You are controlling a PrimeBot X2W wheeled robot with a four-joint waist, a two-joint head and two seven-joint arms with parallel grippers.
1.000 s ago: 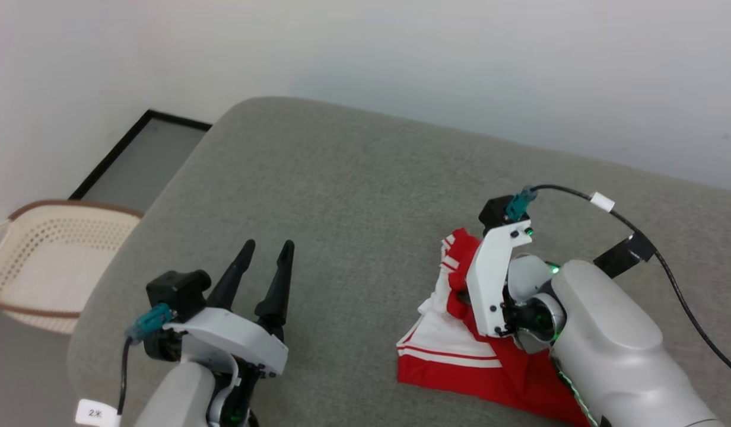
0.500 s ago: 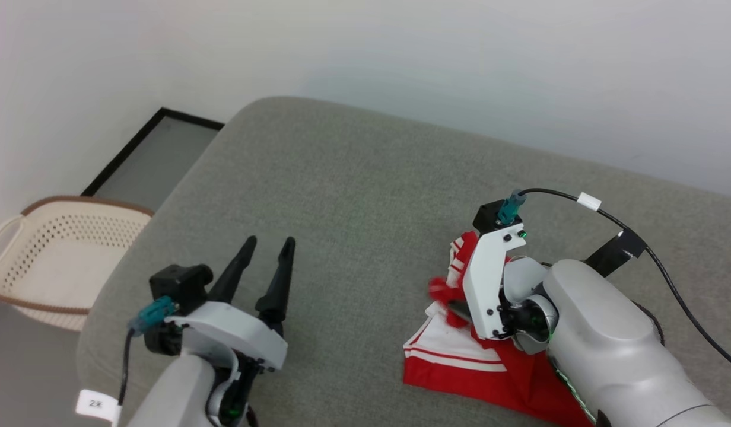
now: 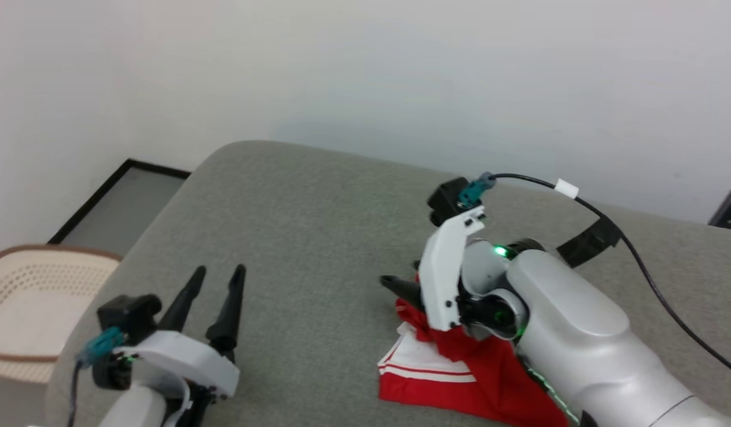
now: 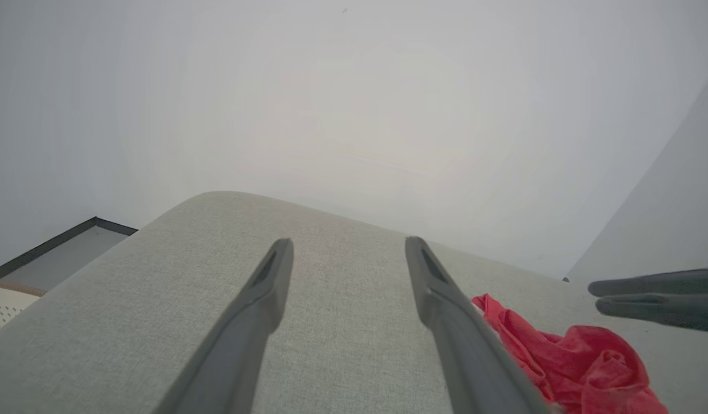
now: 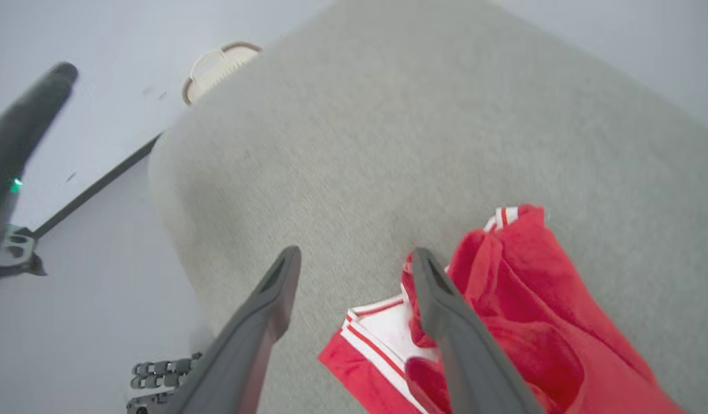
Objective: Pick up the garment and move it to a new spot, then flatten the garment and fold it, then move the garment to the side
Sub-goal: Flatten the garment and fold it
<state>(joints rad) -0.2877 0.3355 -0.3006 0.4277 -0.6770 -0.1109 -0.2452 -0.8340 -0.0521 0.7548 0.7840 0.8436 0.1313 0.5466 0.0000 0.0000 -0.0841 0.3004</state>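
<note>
Right wrist view puts my right tool [image 5: 355, 256] closest. Its two dark fingers stand wide apart with nothing between them, and bare cushion and part of the red shirt show in the gap. Just under and to the right of that view's right finger lies the red jersey T-shirt with white sleeves and red-white striped trim [image 5: 503, 299], bunched in loose folds on the grey fabric-covered cushion [image 5: 388, 115]. Whether the finger brushes the cloth I cannot tell. I judge the shirt lies heaped like that because it is set at its spot and not yet spread, and letting go of it and rising away is the step in hand. The wide spread suits having just let go of the cloth, and the striped white sleeve at the near side looks the easiest corner to pinch. Further out, across bare cushion to the left of this tool, my left tool [image 3: 219, 273] hovers well above the cushion, fingers also parted and empty. I'd say it is parked ready to take a second corner. Beyond it, off the cushion's edge, stands a cream perforated plastic basket [image 3: 21, 308], and past everything a plain pale wall [image 3: 365, 71].
</note>
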